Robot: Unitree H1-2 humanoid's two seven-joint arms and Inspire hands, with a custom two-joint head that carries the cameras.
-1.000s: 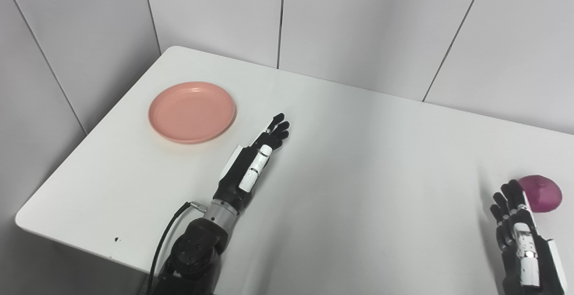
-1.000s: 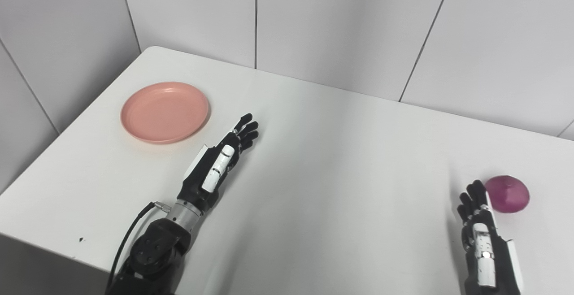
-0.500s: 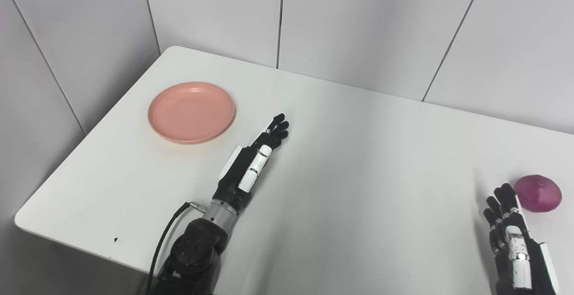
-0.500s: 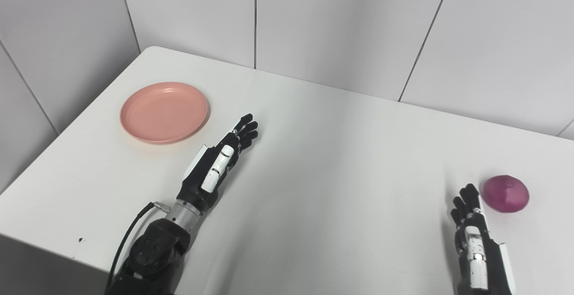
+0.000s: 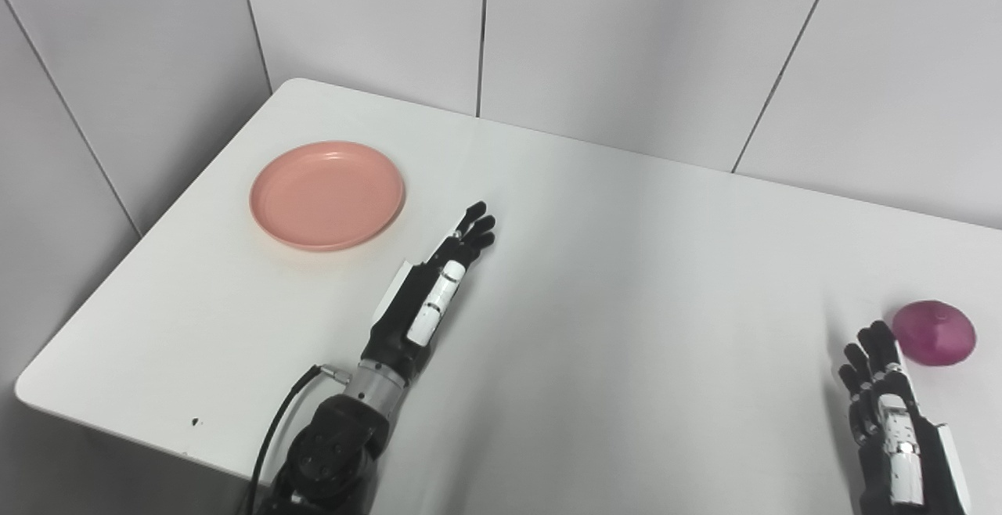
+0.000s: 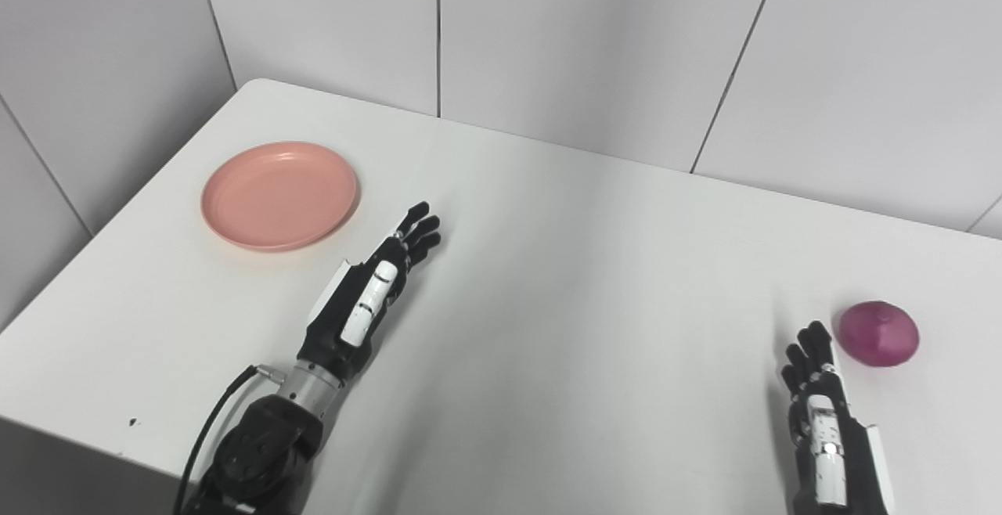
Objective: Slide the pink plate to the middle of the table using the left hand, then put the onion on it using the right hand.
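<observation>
Lying near left robot hand (image 5: 438,284), pink plate (image 5: 326,195) seemingly untouched

Pink plate (image 5: 327,195); purple onion (image 5: 934,333); white table (image 5: 642,264); grey wall panels (image 5: 626,37).

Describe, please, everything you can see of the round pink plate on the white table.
The round pink plate is a shallow, salmon-pink dish with a low raised rim and a smooth, plastic-looking matte surface. It lies flat and upright on the white table, near the far left corner, not at the middle. It is empty. Nothing touches it apart from the table: the left hand lies open to its right and nearer the camera, clear of the rim, and the purple onion sits far off at the right side.
</observation>
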